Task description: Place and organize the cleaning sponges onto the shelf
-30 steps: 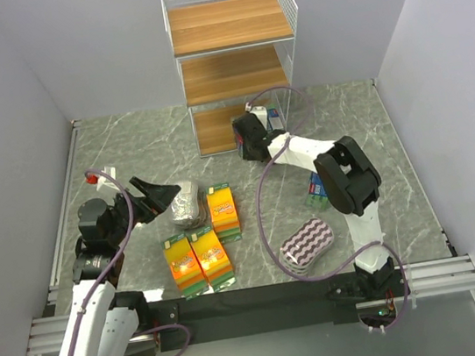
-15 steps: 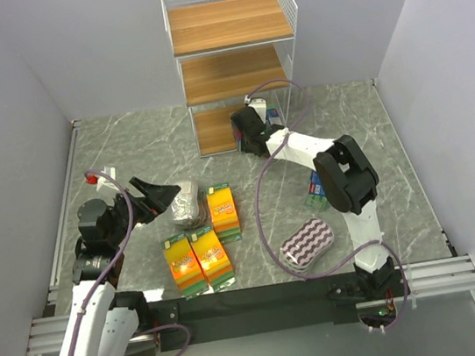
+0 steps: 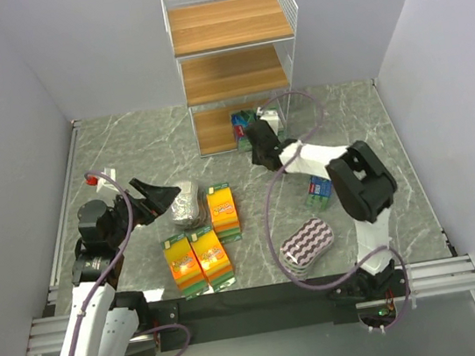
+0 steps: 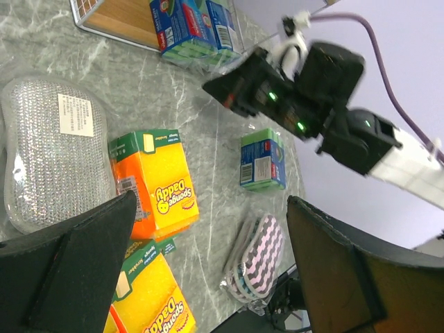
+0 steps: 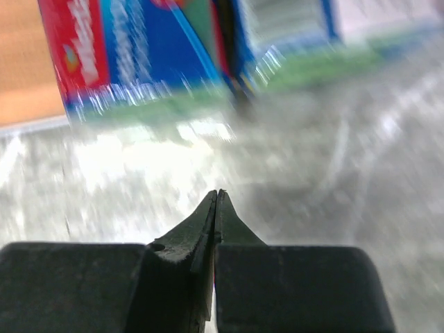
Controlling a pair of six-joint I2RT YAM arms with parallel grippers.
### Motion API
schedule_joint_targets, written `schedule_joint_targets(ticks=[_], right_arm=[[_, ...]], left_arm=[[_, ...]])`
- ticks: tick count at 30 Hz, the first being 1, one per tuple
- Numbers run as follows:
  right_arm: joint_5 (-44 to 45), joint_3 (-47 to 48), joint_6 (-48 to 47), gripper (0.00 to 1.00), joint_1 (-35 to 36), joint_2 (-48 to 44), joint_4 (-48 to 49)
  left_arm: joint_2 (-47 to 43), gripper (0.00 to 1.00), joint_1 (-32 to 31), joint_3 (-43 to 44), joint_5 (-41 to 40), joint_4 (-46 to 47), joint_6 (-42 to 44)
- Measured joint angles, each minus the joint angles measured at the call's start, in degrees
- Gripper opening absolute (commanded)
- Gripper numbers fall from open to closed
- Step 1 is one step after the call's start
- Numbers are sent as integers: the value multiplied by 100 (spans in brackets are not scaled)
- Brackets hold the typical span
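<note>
We see the right arm reaching well forward toward the shelf (image 3: 229,24), elbow raised, its white forearm angled down to the right front corner of the bottom tier. The right gripper (image 3: 255,134) points at that corner, just short of two blue-green packs (image 3: 243,124) standing side by side there; whether they sit wholly on the wood we cannot tell. In the wrist view its fingers press tip to tip with nothing between them, low over the table (image 3: 127,149).

The left arm is bent upward well apart from the shelf, to its front left, wrist tipped toward the packs on the table. The left gripper (image 3: 165,193) hangs with its jaws spread wide and empty, just beside the silvery-grey pack (image 3: 186,205).

In front of the shelf lie three orange packs (image 3: 223,211), one nearer the shelf and two side by side farther from it. A third blue-green pack (image 3: 318,189) lies to the shelf's front right, beside the right arm's elbow, and the purple-white striped pack (image 3: 307,245) farther out.
</note>
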Motion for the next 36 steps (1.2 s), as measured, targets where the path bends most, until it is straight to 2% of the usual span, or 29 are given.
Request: schedule_joint_targets(ticks=[2,4,6,7,10,12,13,15,19,24,36], right_arm=[[-15,-505,2,0,28,-461,146],[0,-868,9,4,76,-925,254],[17,-1169,55,23,166,-1440,354],[24,-1285,76,42,225,-1696,378],[20,-1386,103,60,402,-2192,310],[15,-1460,127,77,553,-2433,245],[-2,-1550,109,80,649,-2544,210],[-127,-1801,72,96,883,-2745,151],[-479,-1915,-42,97,1414,-2785,-184],[-579,-1414,-61,98,2002,-2361,-479],[-348,-518,162,100,2542,-1119,-1110]], left_arm=[[-2,96,0,0,0,2,-9],[0,96,0,0,-2,9,-15],[0,96,0,0,0,22,-15],[0,96,0,0,0,31,-15],[11,96,0,0,4,46,-15],[52,95,0,0,13,68,-20],[92,95,0,0,13,85,-17],[229,93,0,0,13,98,-15],[494,93,0,0,0,109,-15],[505,93,0,0,-13,153,-17],[339,94,0,0,-96,149,-13]])
